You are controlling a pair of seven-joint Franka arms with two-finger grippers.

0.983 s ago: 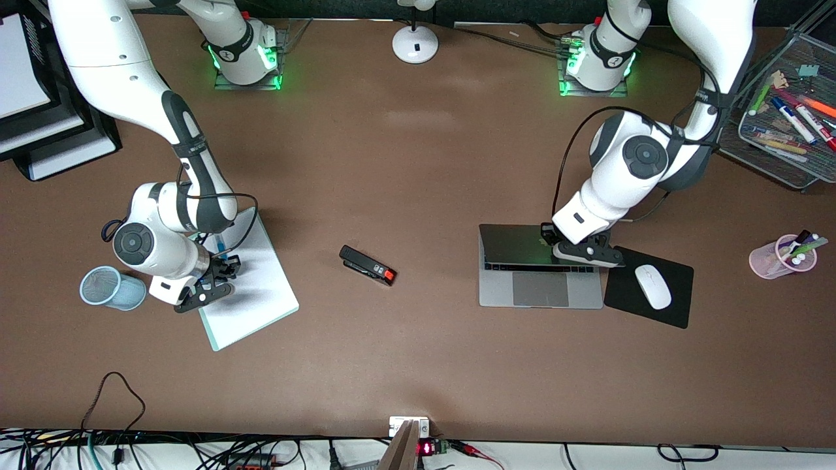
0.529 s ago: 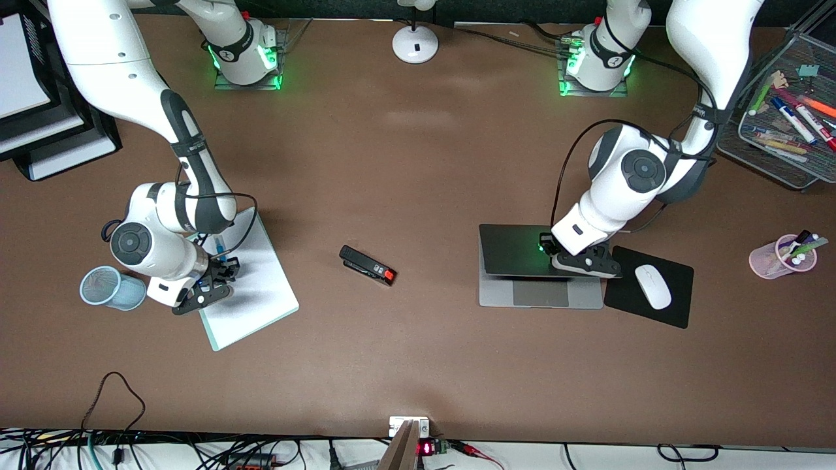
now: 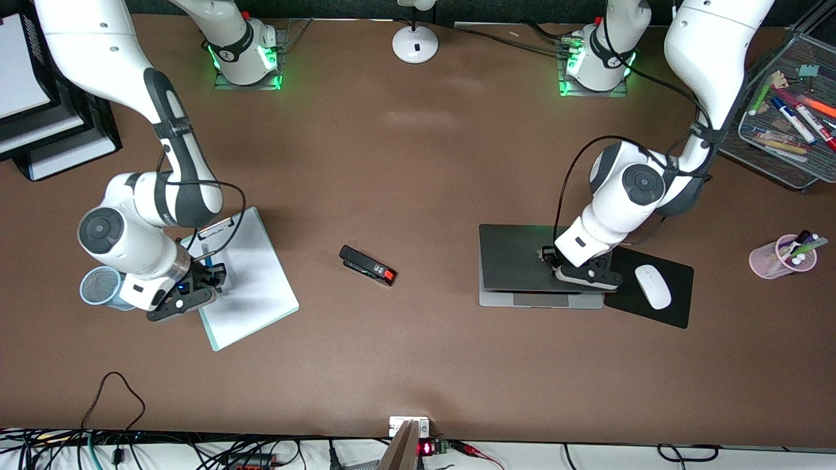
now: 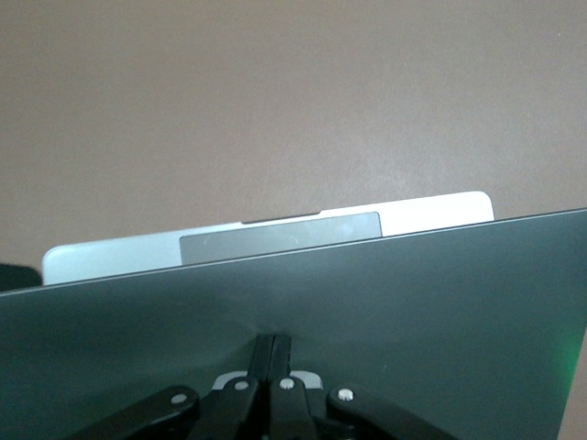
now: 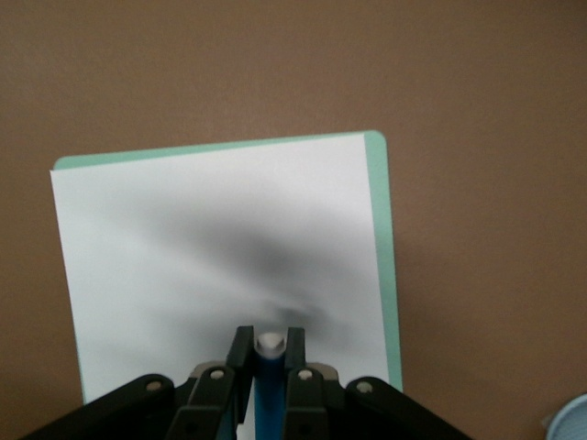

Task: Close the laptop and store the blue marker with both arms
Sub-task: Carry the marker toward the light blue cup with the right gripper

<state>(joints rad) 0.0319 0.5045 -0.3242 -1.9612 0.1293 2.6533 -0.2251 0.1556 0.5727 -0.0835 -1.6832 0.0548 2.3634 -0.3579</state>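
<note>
- Since a second ago my laptop lid has dropped from half open to almost flat under my left gripper, whose fingers are pressed together.
- My right gripper has lifted the blue marker, pinched, off the clipboard, toward the mesh cup beside it.

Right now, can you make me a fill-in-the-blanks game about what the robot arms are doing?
1. The right gripper is shut on the blue ____.
2. The left gripper pushes down the lid of the ____.
3. The marker hangs over the white ____.
4. The mouse lies on a black ____.

Missing words: marker, laptop, clipboard, pad.
</note>
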